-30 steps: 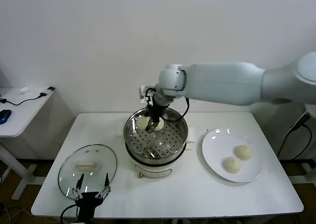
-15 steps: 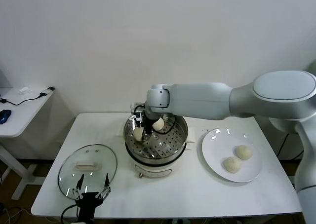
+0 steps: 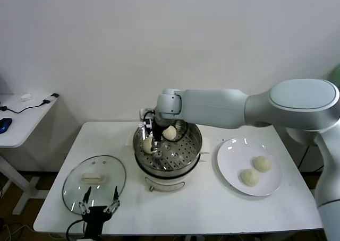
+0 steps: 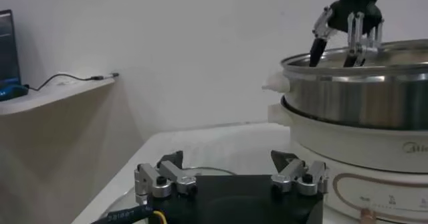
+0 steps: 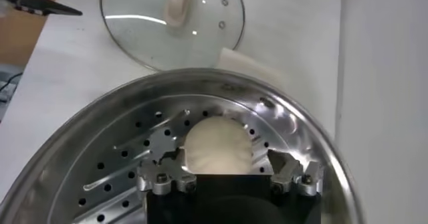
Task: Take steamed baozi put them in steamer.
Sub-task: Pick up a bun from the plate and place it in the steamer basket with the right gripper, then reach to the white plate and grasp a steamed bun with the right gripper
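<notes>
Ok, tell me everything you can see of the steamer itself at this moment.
The steamer is a round, shiny steel basket with a perforated floor, sitting upright on a white cooker base near the middle of the table. Its lid is off. Two buns lie inside: one right below the open right gripper, the other beside it. The gripper's fingers reach down inside the rim.

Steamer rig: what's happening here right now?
The right tool is down inside the steamer with its fingers open around a baozi resting on the perforated floor, so that bun looks just released. A second baozi already sits in the basket. Two more wait on the white plate. The left tool is parked, open, at the table's near edge by the glass lid.
</notes>
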Available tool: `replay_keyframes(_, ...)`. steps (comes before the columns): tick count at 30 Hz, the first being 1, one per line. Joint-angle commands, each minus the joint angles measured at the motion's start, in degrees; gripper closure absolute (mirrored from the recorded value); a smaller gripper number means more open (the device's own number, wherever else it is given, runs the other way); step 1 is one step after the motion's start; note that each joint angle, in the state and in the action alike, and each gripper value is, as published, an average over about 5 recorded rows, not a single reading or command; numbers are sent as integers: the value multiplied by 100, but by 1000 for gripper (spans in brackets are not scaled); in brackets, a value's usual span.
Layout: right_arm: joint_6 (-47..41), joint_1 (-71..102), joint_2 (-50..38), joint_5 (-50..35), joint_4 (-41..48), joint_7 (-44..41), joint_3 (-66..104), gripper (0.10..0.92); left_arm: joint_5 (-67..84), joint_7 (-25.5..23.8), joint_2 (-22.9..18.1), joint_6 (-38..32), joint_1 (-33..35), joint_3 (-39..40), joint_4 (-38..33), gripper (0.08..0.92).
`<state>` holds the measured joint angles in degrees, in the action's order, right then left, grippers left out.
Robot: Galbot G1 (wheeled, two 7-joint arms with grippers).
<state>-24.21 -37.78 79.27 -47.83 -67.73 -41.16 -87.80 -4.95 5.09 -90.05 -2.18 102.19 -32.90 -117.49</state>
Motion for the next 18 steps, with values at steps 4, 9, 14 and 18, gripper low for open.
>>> replay_keyframes(4,1021,-1253,-2012,486,-621,-1469,55,203,7,-20,5,44,-67,-52,25,177)
replay_keyframes(9,1456,-1622,-3179,914,-1008,-1978,-510,203,34,-29,20,58,-107,-89,36,177)
replay_keyframes(14,1740,-1490,-4061,1537,-1321,-2190,-1155,203,50,-35,20,70,-127,-113,22,177)
replay_keyframes(18,1756,-1033,-4561,2178,-1458,-2136,-1300,203,57,-34,14,65,-124,-128,31,177)
